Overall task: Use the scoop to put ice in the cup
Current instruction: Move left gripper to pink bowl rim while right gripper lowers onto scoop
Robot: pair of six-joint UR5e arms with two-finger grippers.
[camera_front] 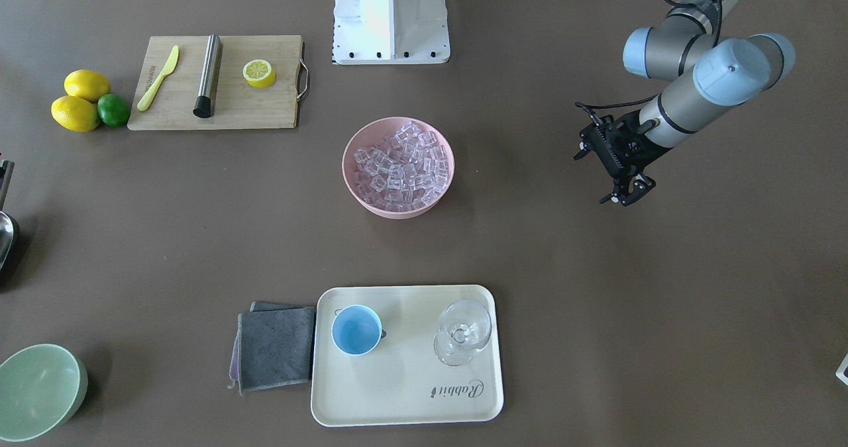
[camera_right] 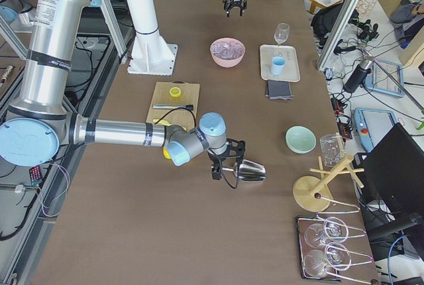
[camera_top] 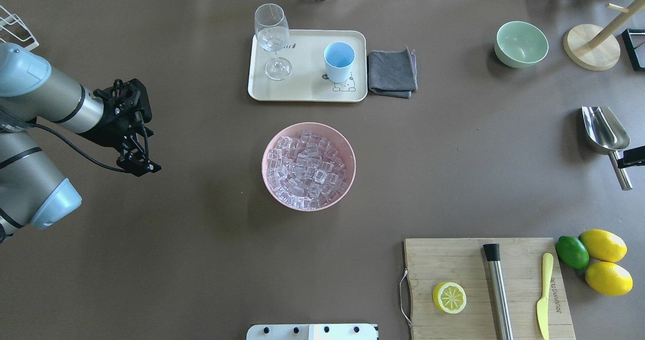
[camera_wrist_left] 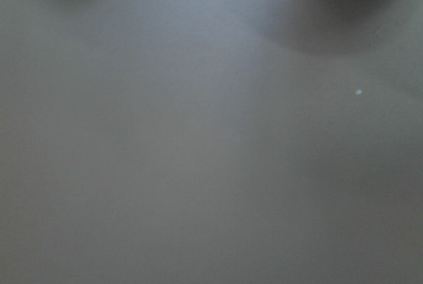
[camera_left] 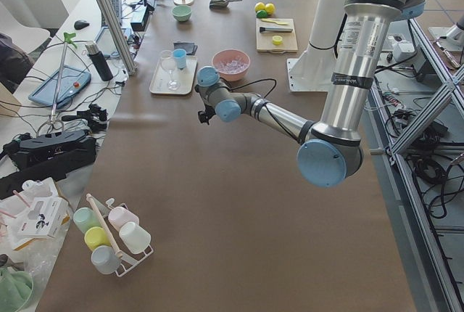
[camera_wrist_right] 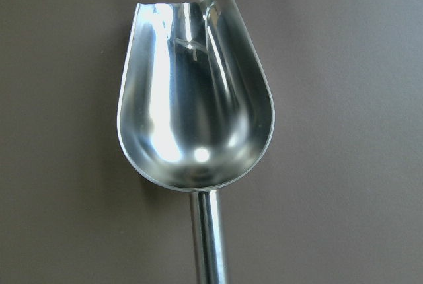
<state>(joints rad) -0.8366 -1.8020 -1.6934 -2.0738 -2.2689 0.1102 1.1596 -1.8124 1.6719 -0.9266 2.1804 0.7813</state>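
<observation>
Steel gleaming, the shiny scoop with a rounded open trough and thin rod handle [camera_top: 604,131] is sitting at the table's far right in the overhead view, its trough empty and facing up in the right wrist view. Its handle is running back toward the right gripper [camera_right: 222,164], whose black body is showing just at the overhead frame's edge against the rod. That gripper is at the handle, with the trough projecting ahead of the jaws, though I cannot tell for certain whether it is gripping it.

Clear glassy ice cubes [camera_top: 307,171] are filling a pink round bowl [camera_top: 270,151] at the table's middle, well apart from the scoop. Beyond it, the small light-blue cup [camera_top: 338,61] is standing upright on a cream rectangular tray [camera_top: 302,89], beside a clear stemmed glass [camera_top: 272,38], with a folded grey cloth [camera_top: 392,72] just beside the tray.

Hovering over bare brown table, the left gripper [camera_top: 141,166] is pointing downward, well apart from the bowl, its black fingers spread apart with nothing between them.
</observation>
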